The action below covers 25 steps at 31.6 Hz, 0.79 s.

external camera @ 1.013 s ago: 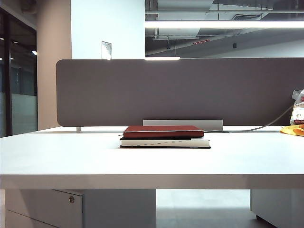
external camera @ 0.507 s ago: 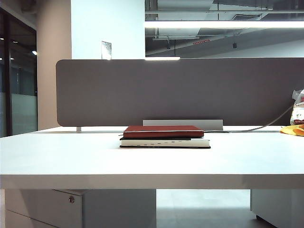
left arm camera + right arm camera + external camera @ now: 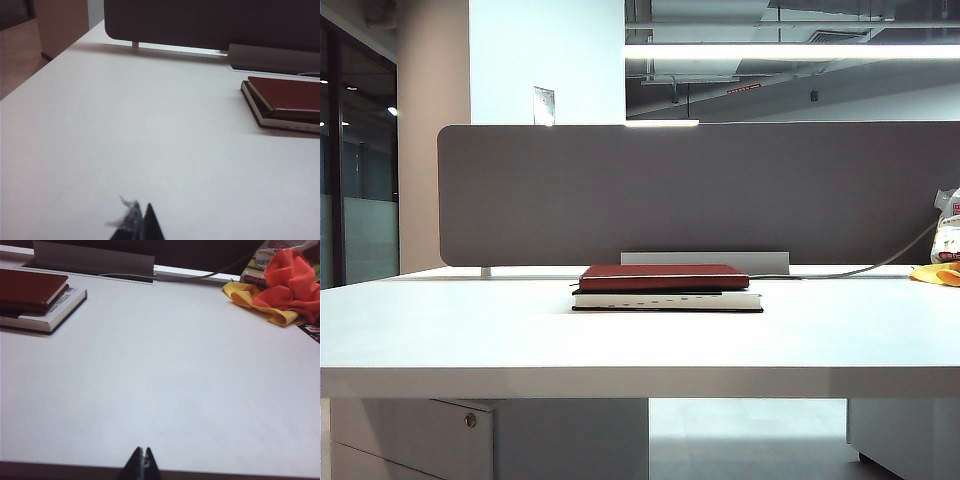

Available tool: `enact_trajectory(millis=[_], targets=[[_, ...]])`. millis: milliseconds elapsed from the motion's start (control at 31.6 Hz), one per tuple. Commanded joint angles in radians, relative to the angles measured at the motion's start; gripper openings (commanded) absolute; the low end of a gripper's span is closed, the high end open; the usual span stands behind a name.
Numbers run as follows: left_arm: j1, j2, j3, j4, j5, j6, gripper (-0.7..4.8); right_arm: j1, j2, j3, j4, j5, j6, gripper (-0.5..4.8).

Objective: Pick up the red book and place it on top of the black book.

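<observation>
The red book (image 3: 663,276) lies flat on top of the black book (image 3: 667,300) at the middle of the white table (image 3: 470,330). Both wrist views show the stack too: the red book (image 3: 287,95) on the black book (image 3: 280,121), and the red book (image 3: 27,289) on the black book (image 3: 52,315). My left gripper (image 3: 141,210) is shut and empty, far back from the stack near the table's front. My right gripper (image 3: 142,452) is shut and empty at the table's front edge. Neither arm shows in the exterior view.
A grey partition (image 3: 700,190) stands along the table's back edge, with a grey cable tray (image 3: 705,262) and a cable behind the books. An orange and yellow cloth (image 3: 282,287) and a snack bag (image 3: 948,225) lie at the back right.
</observation>
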Motion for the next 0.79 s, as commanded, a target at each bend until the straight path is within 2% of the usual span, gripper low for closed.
enact_trajectory(millis=[32,633,791], targets=[[-0.001,0.001,0.0,0.005,0.0,0.004,0.13,0.001,0.0,-0.003,0.011,-0.001,-0.002,-0.01],[-0.001,0.001,0.0,0.005,0.0,0.004,0.13,0.001,0.0,-0.003,0.011,-0.001,-0.002,-0.01],[-0.001,0.001,0.0,0.002,-0.003,0.036,0.13,0.001,0.0,-0.003,0.011,-0.001,-0.002,-0.01]])
